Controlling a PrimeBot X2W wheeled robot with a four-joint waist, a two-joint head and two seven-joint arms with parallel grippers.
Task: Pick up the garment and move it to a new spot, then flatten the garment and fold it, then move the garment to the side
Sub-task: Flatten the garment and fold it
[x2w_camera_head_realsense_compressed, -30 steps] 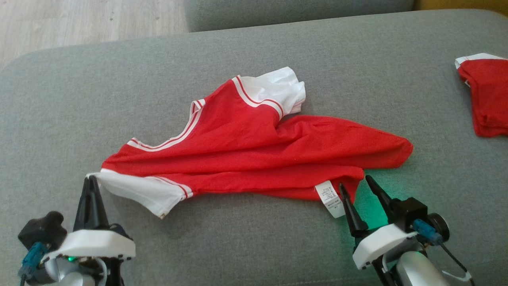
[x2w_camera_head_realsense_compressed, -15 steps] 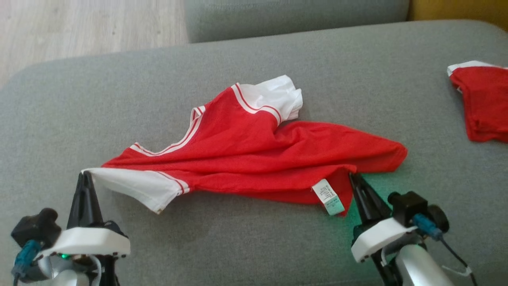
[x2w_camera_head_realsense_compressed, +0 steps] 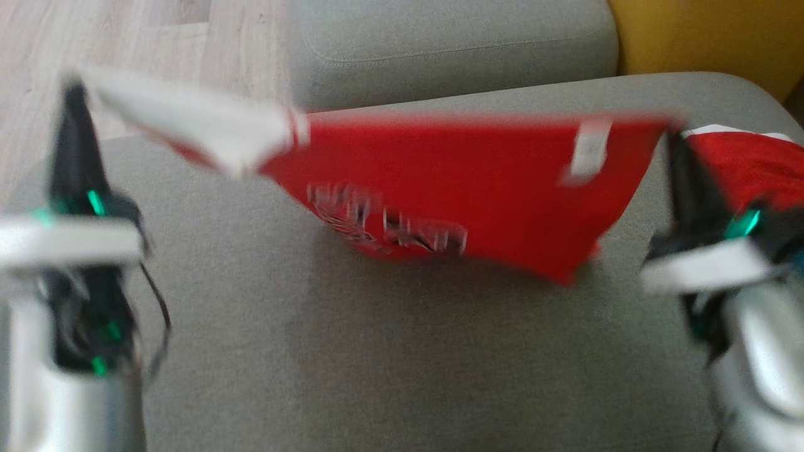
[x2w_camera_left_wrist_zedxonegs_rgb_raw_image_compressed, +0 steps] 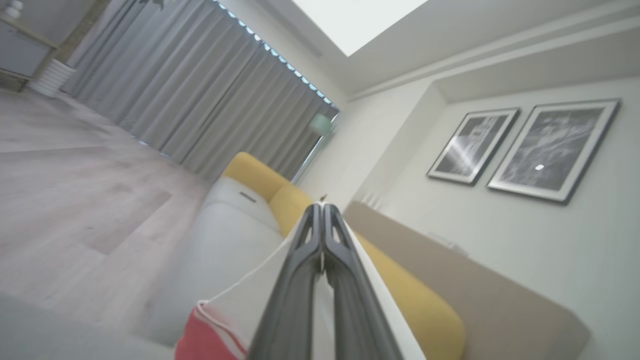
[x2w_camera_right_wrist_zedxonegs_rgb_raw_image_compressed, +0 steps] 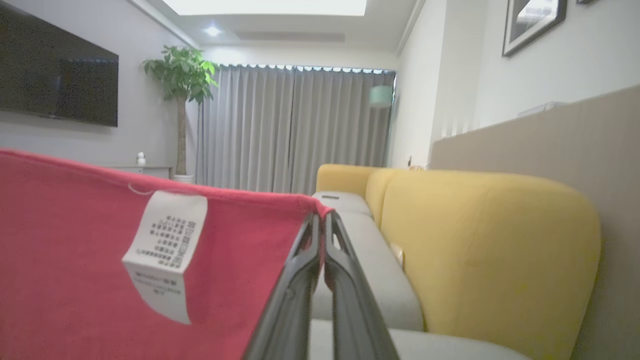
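Garment [x2w_camera_head_realsense_compressed: 452,188] hangs stretched btwn both claws, up over grey sofa seat [x2w_camera_head_realsense_compressed: 377,351]. White sleeve tip sits pinched in left claw [x2w_camera_head_realsense_compressed: 74,103], jaws together on it; right claw [x2w_camera_head_realsense_compressed: 673,147] is clamped on red hem corner.

Head view gives the whole span. Top edge runs taut claw to claw, and white sleeve [x2w_camera_head_realsense_compressed: 201,135] sits just inboard of left claw. Red body sags to a point below & inboard of right claw, w/ white block lettering [x2w_camera_head_realsense_compressed: 389,223] on the low part. That view is motion-blurred, so lettering can't be read. Can't tell whether low corner touches seat.

Right wrist view adds detail the head view lacks: fine red knit, stitched hem ending right at claw tips. White care label [x2w_camera_right_wrist_zedxonegs_rgb_raw_image_compressed: 165,255] w/ tiny print hangs just beside claw.

Left wrist view shows thin white fabric draped on both sides of shut claw, plus a bit of red & white-striped trim at bottom edge. Rest of garment is cut off there.

Just past right claw in head view, 2nd red cloth [x2w_camera_head_realsense_compressed: 747,169] w/ white edge lies on seat, partly hidden by claw & cut by frame edge. Wood floor [x2w_camera_head_realsense_compressed: 157,44] lies beyond left claw.

Wrist views also catch the room: smooth yellow cushions [x2w_camera_right_wrist_zedxonegs_rgb_raw_image_compressed: 490,240], grey pleated curtains [x2w_camera_right_wrist_zedxonegs_rgb_raw_image_compressed: 295,130], potted plant [x2w_camera_right_wrist_zedxonegs_rgb_raw_image_compressed: 180,75], dark wall screen [x2w_camera_right_wrist_zedxonegs_rgb_raw_image_compressed: 60,85], framed prints [x2w_camera_left_wrist_zedxonegs_rgb_raw_image_compressed: 555,150].
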